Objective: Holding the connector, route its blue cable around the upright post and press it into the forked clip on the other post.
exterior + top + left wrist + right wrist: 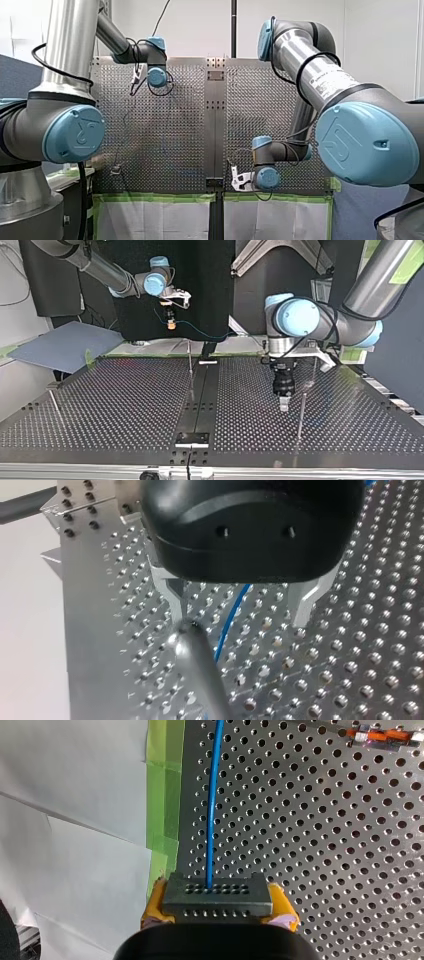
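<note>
R gripper (218, 906) clamped on connector (216, 894), blue cable (212, 810) running off over table (325, 845). L gripper (240, 602) released, fingers apart w/ cable between, post (200, 670) just beside one.

My left gripper (240, 605) hangs with fingers spread apart, my right gripper (220, 904) has its yellow-padded fingers clamped tight

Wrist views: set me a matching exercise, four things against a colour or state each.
1 connector
2 cable
3 left pincer
4 tape

a green
b blue
c open
d held in right pincer

Pairs: 1-d, 2-b, 3-c, 4-a
</note>
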